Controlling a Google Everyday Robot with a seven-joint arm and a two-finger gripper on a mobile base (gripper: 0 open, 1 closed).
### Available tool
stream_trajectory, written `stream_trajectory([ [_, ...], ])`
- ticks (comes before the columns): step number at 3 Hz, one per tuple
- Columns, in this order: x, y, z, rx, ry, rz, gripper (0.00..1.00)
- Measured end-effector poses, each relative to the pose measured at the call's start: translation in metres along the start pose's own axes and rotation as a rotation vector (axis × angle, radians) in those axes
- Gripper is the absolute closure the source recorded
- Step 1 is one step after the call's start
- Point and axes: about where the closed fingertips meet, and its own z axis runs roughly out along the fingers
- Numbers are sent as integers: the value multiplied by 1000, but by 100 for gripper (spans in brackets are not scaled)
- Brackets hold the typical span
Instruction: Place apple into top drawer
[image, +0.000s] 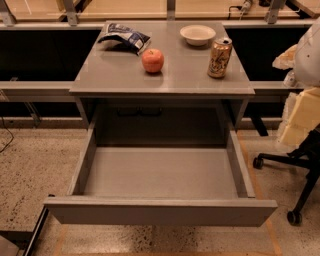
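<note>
Well left of tool (296, 119) lies apple (153, 60)

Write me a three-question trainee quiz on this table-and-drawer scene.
1. True or false: the apple already lies inside the top drawer.
2. Which thing lies nearest the apple on the grey table? A) white bowl B) gold soda can C) crumpled snack bag
3. Where is the pincer?

Key
1. False: the apple sits on the tabletop, and the drawer below is pulled open.
2. C
3. At the right edge of the view, beside the table, apart from the apple.
</note>
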Motion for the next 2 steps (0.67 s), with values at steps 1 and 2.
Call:
stream_trajectory([
  [1, 0, 0, 0, 0, 0, 0, 0],
  [2, -34, -14, 7, -5, -80, -56, 0],
])
